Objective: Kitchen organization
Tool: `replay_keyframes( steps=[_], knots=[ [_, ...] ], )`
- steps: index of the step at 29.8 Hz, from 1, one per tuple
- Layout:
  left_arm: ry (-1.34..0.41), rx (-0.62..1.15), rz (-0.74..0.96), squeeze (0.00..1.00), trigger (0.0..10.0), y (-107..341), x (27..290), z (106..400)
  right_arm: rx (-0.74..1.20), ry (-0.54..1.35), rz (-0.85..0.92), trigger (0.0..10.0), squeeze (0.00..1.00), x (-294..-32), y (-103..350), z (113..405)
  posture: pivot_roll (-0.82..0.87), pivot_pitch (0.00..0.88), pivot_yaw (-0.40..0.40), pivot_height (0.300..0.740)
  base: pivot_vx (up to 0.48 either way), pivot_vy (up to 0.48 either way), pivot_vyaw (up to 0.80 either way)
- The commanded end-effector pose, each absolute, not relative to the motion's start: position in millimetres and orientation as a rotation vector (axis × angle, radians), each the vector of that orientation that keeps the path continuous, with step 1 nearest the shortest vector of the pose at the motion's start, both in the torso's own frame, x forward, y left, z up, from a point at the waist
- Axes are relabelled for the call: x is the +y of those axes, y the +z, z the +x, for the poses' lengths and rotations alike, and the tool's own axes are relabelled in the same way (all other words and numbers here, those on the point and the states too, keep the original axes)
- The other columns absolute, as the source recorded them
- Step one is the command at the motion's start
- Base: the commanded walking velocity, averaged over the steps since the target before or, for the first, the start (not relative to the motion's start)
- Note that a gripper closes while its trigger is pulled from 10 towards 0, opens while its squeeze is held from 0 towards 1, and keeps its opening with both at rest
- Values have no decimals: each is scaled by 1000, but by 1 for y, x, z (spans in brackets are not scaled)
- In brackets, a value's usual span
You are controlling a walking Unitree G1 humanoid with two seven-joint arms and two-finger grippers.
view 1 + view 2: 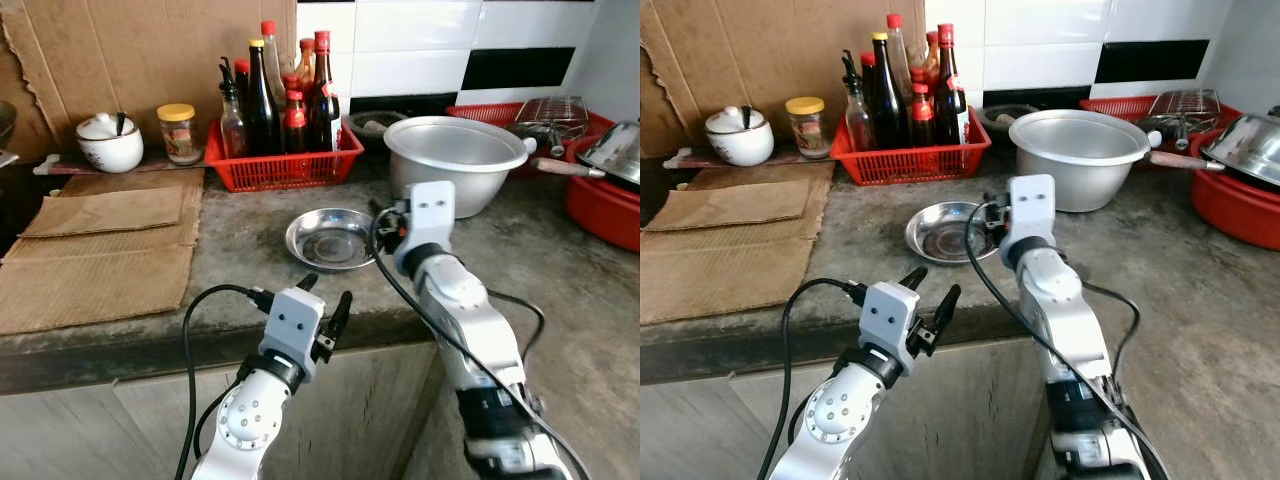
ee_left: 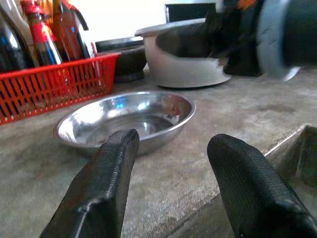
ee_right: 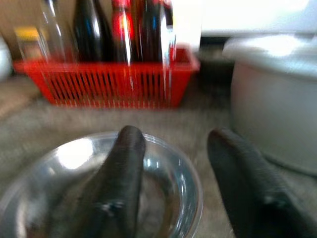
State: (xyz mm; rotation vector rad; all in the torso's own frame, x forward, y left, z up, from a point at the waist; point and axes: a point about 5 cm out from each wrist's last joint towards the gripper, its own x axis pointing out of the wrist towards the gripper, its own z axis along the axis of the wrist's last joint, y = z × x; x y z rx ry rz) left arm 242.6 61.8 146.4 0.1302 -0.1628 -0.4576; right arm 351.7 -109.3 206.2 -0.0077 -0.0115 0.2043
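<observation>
The steel dish (image 1: 331,238) lies empty on the counter (image 1: 240,250) in front of the red basket (image 1: 283,162), not yet gripped, with the right gripper (image 3: 171,163) spread open over its rim and the left gripper (image 1: 322,302) open near the counter edge, so the tidying seems barely begun.

Steel dish (image 1: 330,238) on the table, at the right gripper's fingers (image 3: 121,173).

The dish is small, round, shallow and shiny, empty, lying flat and upright on the grey table (image 1: 240,270). One right finger reaches over its bowl while the other stands just beyond its rim, spread apart. It lies just ahead of the left gripper's spread fingers (image 2: 106,173), apart from them.
</observation>
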Motion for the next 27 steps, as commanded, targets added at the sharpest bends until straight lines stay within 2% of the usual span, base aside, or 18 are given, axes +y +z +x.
replay_keyframes(
  steps=[1, 3, 4, 5, 6, 14, 22, 27],
  knots=[
    [-449, -168, 139, 0, 10000, 149, 61, 240, 43, 191, -6, 10000, 1000, -111, 205, 359, 36, 0, -51, 740, 0, 0, 0],
    [-449, -166, 140, 0, 10000, 149, 61, 238, 72, 177, -22, 10000, 1000, -112, 204, 363, 41, 1, -58, 740, 0, 0, 0],
    [-447, -165, 140, 0, 10000, 149, 61, 238, 97, 173, -23, 10000, 63, -112, 204, 366, 47, 4, -62, 740, 0, 0, 0],
    [-447, -165, 140, 0, 10000, 149, 61, 238, 97, 173, -23, 10000, 63, -112, 204, 366, 47, 4, -62, 740, 0, 0, 0],
    [-443, -164, 141, 0, 10000, 150, 63, 239, 126, 158, -19, 10000, 0, -114, 204, 370, 46, 8, -61, 740, 0, 0, 0],
    [-441, -155, 140, 0, 10000, 149, 61, 237, 301, 130, -10, 10000, 0, -118, 201, 384, 35, 20, -66, 740, 0, 0, 0],
    [-436, -157, 135, 0, 10000, 149, 61, 236, 331, 100, -21, 10000, 0, -122, 202, 391, 39, 17, -75, 740, 0, 0, 0],
    [-433, -158, 135, 0, 10000, 149, 62, 236, 420, 102, 10, 10000, 0, -120, 196, 391, 40, 11, -79, 740, 0, 0, 0]
  ],
)
